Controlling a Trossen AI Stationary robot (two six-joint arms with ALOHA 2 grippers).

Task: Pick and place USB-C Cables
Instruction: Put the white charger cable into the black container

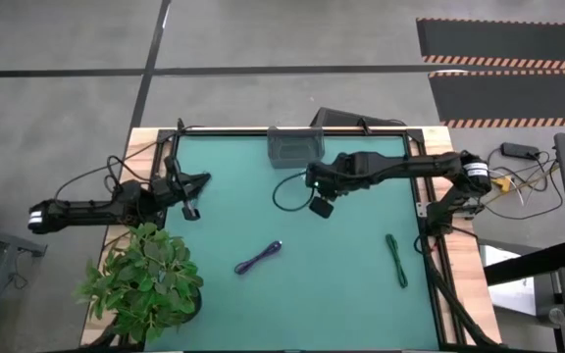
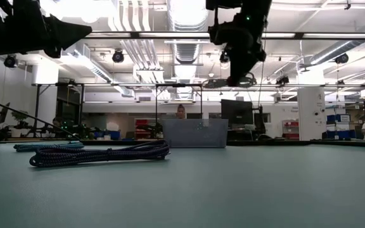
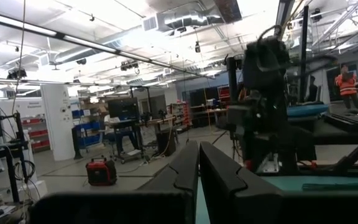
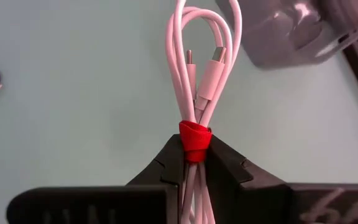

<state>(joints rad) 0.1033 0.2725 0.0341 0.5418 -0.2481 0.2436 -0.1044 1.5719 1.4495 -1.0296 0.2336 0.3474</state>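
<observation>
My right gripper [image 1: 314, 191] hangs over the middle of the green mat, just in front of the grey tray [image 1: 290, 147], and is shut on the white cable bundle with the red tie [image 4: 201, 68]. The purple cable [image 1: 259, 257] lies flat on the mat nearer the front. The dark green cable [image 1: 396, 260] lies near the right edge. In the low view a blue-green bundle [image 2: 46, 146] lies behind the purple cable [image 2: 100, 154]. No blue cable shows from above. My left gripper [image 1: 189, 191] waits shut at the mat's left edge. My right gripper pinches the white bundle at its red tie [image 4: 194, 140] between the two fingertips. The fingers lie along the cable. The looped strands and both plugs [image 4: 207, 71] stick out beyond the fingertips. The bundle is lifted clear of the mat [image 2: 236, 79].
The grey tray [image 2: 195, 133] stands at the mat's far edge, close to my right gripper. A potted plant [image 1: 145, 279] sits at the table's near left corner. Black frame rails run along the table's sides. Bare mat lies between the purple and green cables.
</observation>
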